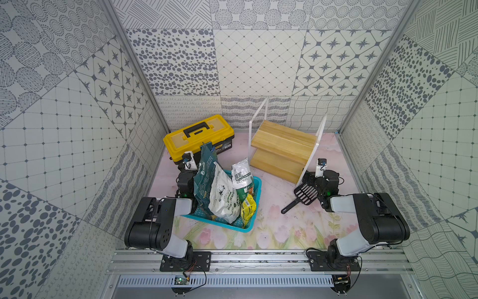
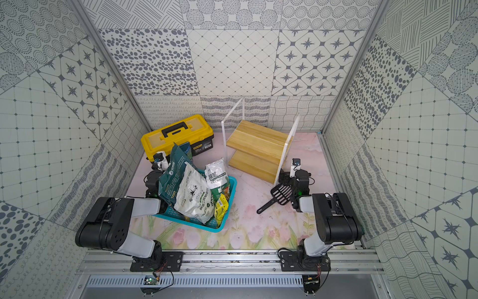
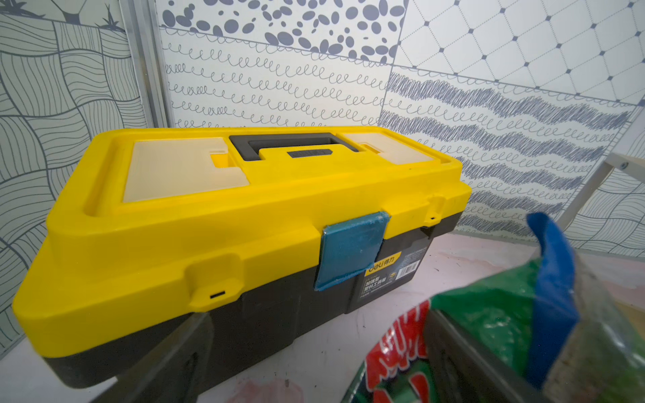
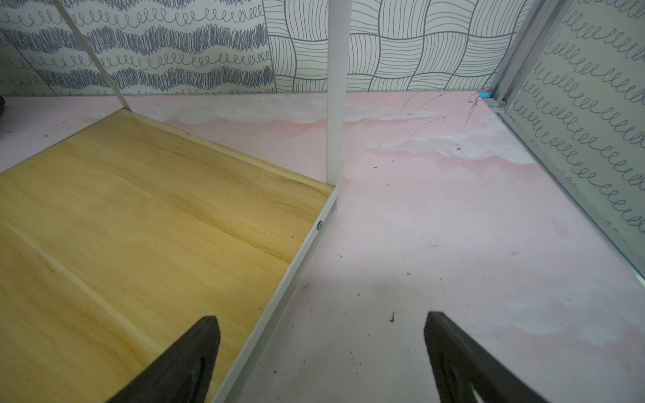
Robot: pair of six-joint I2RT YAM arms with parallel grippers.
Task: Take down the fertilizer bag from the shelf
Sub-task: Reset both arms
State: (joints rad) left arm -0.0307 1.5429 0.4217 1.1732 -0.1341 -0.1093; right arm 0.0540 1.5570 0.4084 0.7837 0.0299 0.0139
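The shelf (image 1: 283, 145) (image 2: 258, 143) stands at the back right with both wooden boards bare. Several bags stand upright in a teal basket (image 1: 257, 190) (image 2: 233, 190). Among them is a white and green fertilizer bag (image 1: 241, 177) (image 2: 216, 176), on the side nearest the shelf. My left gripper (image 3: 316, 328) is open between the toolbox and the basket. A dark green bag (image 1: 205, 176) (image 3: 488, 314) leans against one of its fingers and partly hides the gripper in both top views. My right gripper (image 4: 320, 317) (image 1: 309, 177) is open and holds nothing. It straddles the white side edge of the shelf's lower board (image 4: 139, 226).
A yellow and black toolbox (image 1: 199, 137) (image 3: 244, 216) sits at the back left, close to the left gripper. A black slotted scoop (image 1: 305, 195) (image 2: 280, 194) lies on the pink floral mat just left of the right arm. Patterned walls enclose three sides.
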